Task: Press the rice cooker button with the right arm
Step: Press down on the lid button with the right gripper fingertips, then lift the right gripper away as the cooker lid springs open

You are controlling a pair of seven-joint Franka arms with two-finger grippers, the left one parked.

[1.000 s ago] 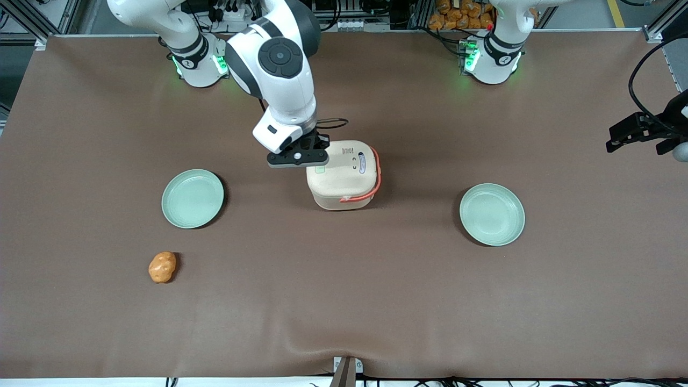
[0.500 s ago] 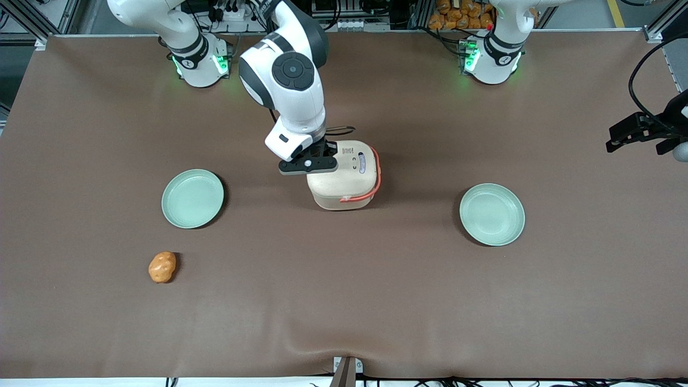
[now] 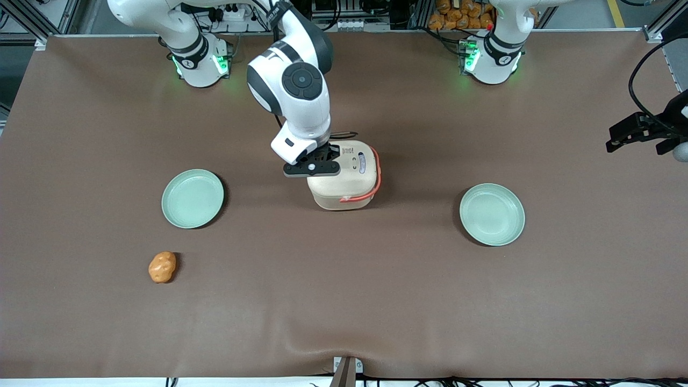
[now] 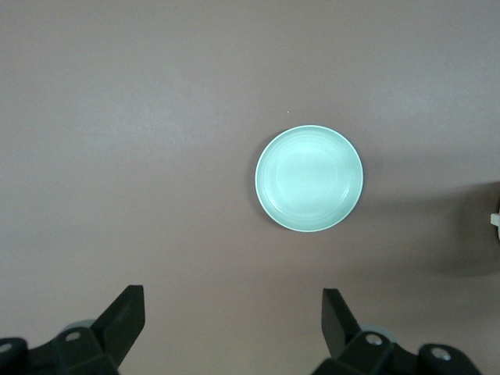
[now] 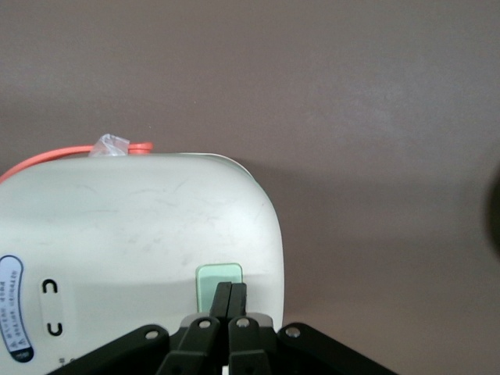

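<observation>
The cream rice cooker [image 3: 344,180] with its coral-red handle [image 3: 378,177] stands closed near the table's middle. Its lid also shows in the right wrist view [image 5: 141,234], with a pale green button [image 5: 219,278] near one edge. My right arm [image 3: 298,91] reaches down over the cooker's lid. My gripper [image 5: 230,289] is shut, empty, its fingertips together right over the green button; whether they touch it I cannot tell. In the front view the gripper [image 3: 313,167] hides the button.
Two pale green plates lie on the brown cloth, one [image 3: 192,198] toward the working arm's end, one [image 3: 492,214] toward the parked arm's end, the latter also in the left wrist view [image 4: 309,178]. An orange potato-like lump [image 3: 162,266] lies nearer the front camera.
My right arm has come down over the cooker's lid, bringing the shut gripper above the green button, which it now covers in the front view.
</observation>
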